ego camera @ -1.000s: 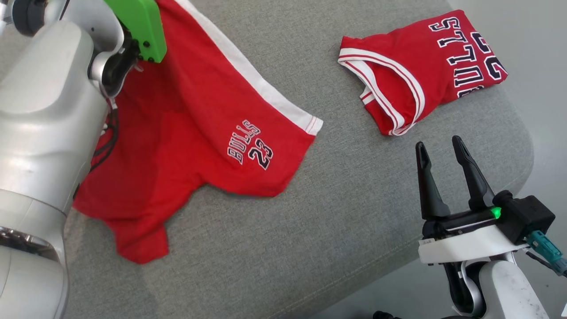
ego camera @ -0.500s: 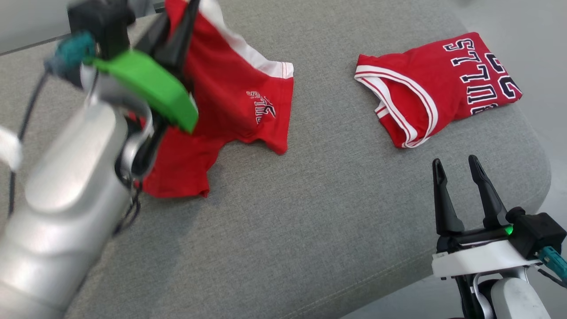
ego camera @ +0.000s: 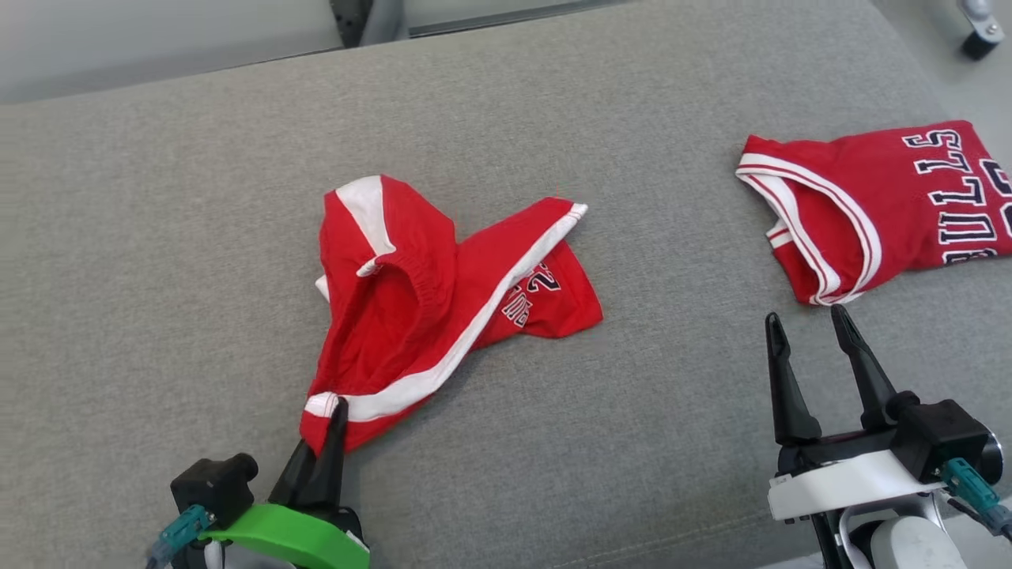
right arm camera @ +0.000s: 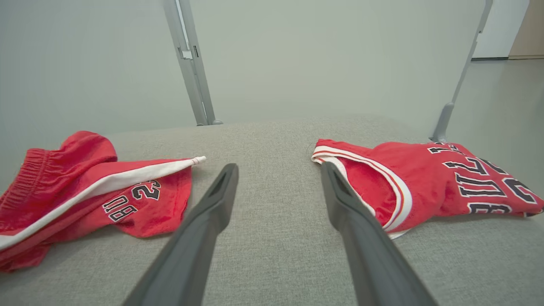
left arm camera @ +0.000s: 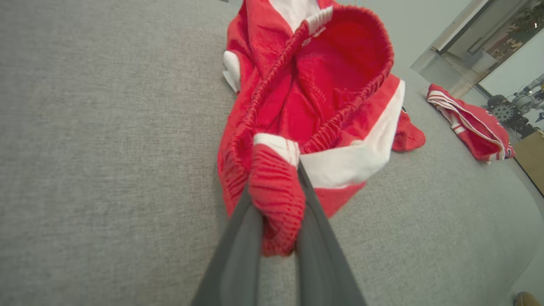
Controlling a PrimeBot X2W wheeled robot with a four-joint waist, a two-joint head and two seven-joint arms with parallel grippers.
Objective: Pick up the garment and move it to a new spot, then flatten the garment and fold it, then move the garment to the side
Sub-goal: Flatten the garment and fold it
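Note:
The garment (ego camera: pixel 411 300) is a pair of red shorts with a white side stripe and dark lettering. It lies crumpled on the grey padded surface (ego camera: pixel 158 237), left of centre. My left gripper (ego camera: pixel 336 407) is at the near left, shut on the near corner of the elastic waistband. In the left wrist view the bunched red cloth sits pinched between the fingers of the left gripper (left arm camera: pixel 278 182), and the rest of the garment (left arm camera: pixel 323 85) spreads beyond, waist opening upward. My right gripper (ego camera: pixel 804 316) hovers open at the near right, its jaws apart with nothing between them. The right wrist view has the garment (right arm camera: pixel 85 187) to the left of the right gripper (right arm camera: pixel 279 167).
A folded red jersey (ego camera: pixel 870 205) with white trim lies at the far right of the surface, just beyond my right gripper; the same jersey (right arm camera: pixel 425 182) is close on the right in the right wrist view. The surface's rounded edge runs near my right arm. Grey metal posts (right arm camera: pixel 191 63) stand behind.
The head camera has shifted. My left arm came down from high at the upper left to the near left. The shorts, hanging before, now lie crumpled with one corner still gripped.

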